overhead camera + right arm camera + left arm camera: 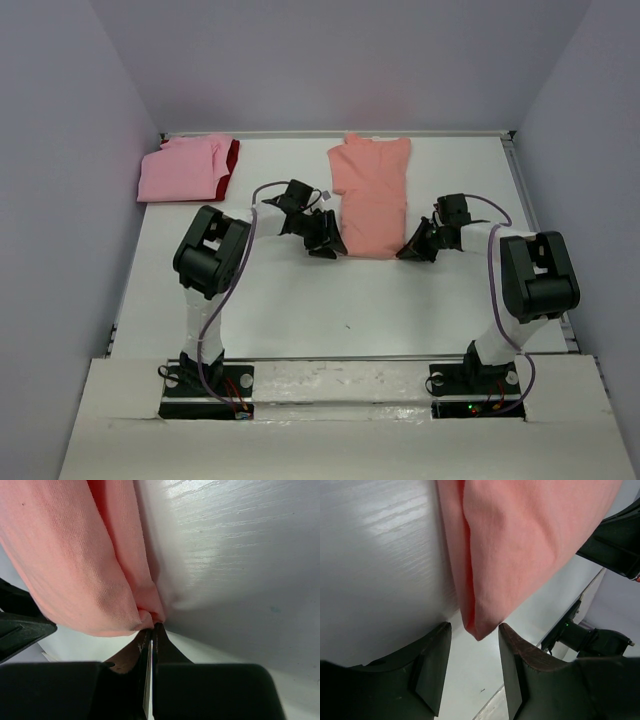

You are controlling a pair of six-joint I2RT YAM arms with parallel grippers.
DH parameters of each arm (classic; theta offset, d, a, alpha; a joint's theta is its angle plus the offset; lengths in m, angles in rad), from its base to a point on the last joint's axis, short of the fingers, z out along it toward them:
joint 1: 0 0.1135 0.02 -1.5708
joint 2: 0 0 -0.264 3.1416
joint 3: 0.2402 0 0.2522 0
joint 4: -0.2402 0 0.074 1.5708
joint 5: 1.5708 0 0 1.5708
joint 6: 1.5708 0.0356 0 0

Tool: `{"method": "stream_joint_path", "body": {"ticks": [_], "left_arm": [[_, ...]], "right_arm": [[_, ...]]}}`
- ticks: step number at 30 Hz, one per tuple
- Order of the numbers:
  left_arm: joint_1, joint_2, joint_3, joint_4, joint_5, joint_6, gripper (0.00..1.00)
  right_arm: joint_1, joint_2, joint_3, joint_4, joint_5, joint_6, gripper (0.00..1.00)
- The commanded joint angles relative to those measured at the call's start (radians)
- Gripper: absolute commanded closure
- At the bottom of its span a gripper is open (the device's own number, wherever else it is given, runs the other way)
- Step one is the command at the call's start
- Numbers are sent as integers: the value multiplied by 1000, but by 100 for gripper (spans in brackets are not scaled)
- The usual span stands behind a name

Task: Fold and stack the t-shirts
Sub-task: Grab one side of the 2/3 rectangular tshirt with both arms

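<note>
Closest in, the left tool point(474, 628) stands open, its two black fingers point(432, 665) either side of the near left corner of the salmon-orange t-shirt point(370, 195); the cloth sits between them unclamped. The right tool point(151, 626) is closed, its tips pinching the near right corner of the same shirt, where the fabric bunches. That shirt lies lengthwise in the middle of the white table point(300, 310), its sides folded in to a narrow strip, its far end near the far edge. At the far left corner a folded lighter pink t-shirt point(180, 170) lies with a dark red t-shirt point(234, 155) showing along its right edge, both well apart from the tools.
</note>
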Motion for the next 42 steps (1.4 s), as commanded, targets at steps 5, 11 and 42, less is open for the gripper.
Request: {"method": "stream_joint_path", "body": {"ticks": [5, 11, 42], "left_arm": [[-21, -11, 15, 20, 18, -6, 54], [-26, -10, 39, 17, -2, -8, 53], [-44, -118, 27, -128, -3, 34, 100]], "right_arm": [[-6, 11, 30, 36, 18, -2, 100], [-6, 6, 41, 26, 20, -9, 100], [-6, -147, 83, -233, 4, -51, 100]]}}
